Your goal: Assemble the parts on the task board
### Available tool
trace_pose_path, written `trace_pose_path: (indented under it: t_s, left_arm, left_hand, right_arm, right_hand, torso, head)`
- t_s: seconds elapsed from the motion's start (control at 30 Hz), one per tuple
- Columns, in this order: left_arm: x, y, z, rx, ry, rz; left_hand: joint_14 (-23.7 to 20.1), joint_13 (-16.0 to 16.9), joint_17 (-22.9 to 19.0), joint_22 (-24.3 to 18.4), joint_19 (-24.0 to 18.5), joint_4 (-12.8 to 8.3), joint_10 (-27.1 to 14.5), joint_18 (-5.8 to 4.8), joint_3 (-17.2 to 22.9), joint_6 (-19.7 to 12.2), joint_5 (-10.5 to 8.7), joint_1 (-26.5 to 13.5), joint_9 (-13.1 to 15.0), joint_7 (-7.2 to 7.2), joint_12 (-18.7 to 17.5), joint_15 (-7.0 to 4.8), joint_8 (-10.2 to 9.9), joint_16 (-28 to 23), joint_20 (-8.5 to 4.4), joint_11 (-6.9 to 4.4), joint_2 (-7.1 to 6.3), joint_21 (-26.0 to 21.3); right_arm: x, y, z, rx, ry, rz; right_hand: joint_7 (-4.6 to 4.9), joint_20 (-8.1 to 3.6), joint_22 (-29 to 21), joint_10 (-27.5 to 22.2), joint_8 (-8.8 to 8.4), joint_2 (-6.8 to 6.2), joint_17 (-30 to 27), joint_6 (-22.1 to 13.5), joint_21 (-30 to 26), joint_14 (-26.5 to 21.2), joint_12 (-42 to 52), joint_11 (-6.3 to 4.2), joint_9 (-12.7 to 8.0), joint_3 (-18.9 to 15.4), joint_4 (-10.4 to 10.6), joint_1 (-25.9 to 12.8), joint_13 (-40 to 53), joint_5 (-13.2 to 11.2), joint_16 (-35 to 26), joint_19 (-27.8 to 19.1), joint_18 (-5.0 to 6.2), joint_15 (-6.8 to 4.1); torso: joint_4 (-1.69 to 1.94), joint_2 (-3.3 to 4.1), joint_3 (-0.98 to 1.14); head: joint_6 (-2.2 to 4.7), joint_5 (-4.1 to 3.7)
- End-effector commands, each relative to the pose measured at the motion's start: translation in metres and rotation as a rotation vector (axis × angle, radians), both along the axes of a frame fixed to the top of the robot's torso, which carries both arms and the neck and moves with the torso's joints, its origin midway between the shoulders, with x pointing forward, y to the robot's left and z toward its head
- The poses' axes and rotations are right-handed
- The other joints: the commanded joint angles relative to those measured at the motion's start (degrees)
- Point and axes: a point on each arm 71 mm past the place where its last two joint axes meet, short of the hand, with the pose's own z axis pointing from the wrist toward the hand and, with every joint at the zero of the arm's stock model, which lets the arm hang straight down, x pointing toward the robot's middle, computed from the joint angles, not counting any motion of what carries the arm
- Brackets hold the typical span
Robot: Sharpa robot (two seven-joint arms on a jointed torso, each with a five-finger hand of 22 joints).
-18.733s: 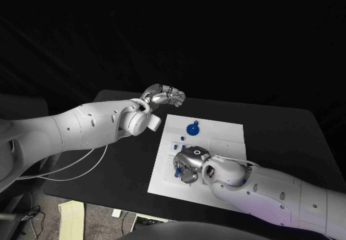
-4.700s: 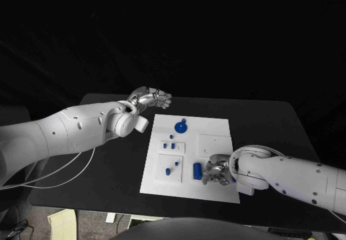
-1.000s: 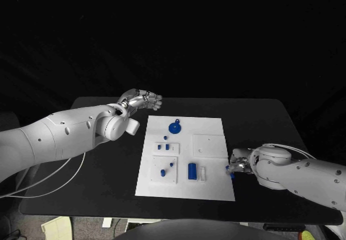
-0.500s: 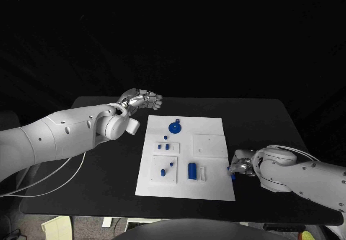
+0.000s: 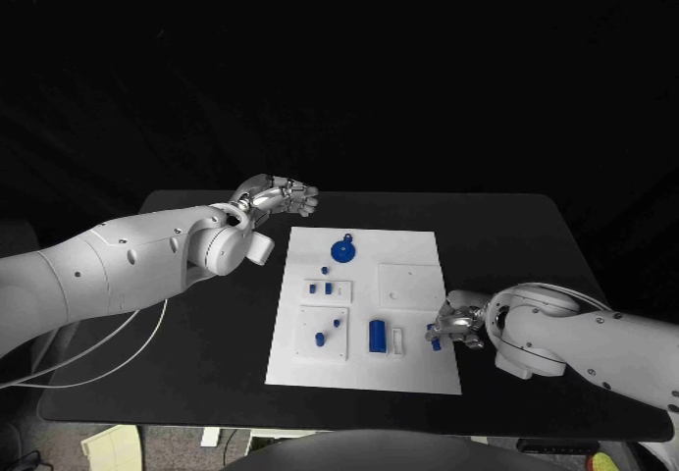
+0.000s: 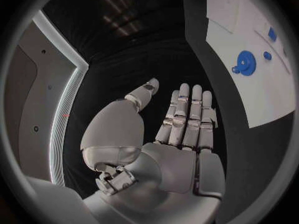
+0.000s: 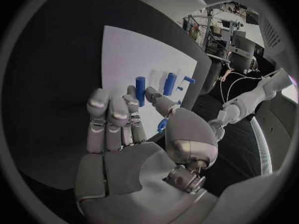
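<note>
My right hand is hovering at the right edge of the task board, thumb and a fingertip pinching a small blue part while the other fingers are bent and close together. My left hand is hanging off the board's far left corner, holding nothing, fingers curled in the head view but straight in the wrist view. A blue gear is sitting near the far edge, a blue cylinder toward the near edge.

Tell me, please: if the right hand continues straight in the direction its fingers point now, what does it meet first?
Probably the white surface of the task board; the right hand points almost straight down, though depth is unclear.
</note>
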Motion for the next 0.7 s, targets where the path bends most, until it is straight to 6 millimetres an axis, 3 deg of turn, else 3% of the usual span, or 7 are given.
trace_pose_path:
  t_s: [0.03,0.7]
  left_arm:
    - [0.000,-0.002,0.001,-0.013,-0.001,-0.014]
    - [0.000,-0.005,0.001,-0.015,-0.001,-0.019]
  left_hand:
    - [0.3,-0.1,0.1,0.1,0.3,0.3,-0.1,0.95,0.0,-0.4,-0.16,-0.2,-0.1,-0.16,-0.1,0.18,0.3,-0.3,0.15,0.09,-0.13,-0.3]
    - [0.3,-0.1,0.1,0.2,0.3,0.4,-0.2,0.94,0.0,-0.4,-0.14,-0.1,-0.1,-0.16,-0.1,0.19,0.3,-0.3,0.15,0.10,-0.11,-0.3]
  right_arm:
    - [0.000,0.005,0.000,0.087,0.019,-0.064]
    - [0.006,0.034,-0.018,0.113,0.098,-0.059]
  right_hand:
    - [0.09,0.26,0.7,0.5,-0.35,-0.04,0.0,0.6,0.3,0.0,0.0,0.06,-0.1,-0.4,0.0,-0.5,-0.1,0.3,-0.1,0.2,2.53,-0.43]
    - [0.06,0.13,0.7,0.4,-0.56,0.26,-0.1,0.6,0.2,0.0,-0.1,0.02,-0.3,-0.9,0.1,-1.4,-0.1,0.3,0.0,0.2,2.53,-0.51]
  torso:
    - [0.03,0.00,-0.02]
    - [-0.01,0.05,0.00]
  head:
    - [-0.02,0.01]
    - [-0.23,0.25]
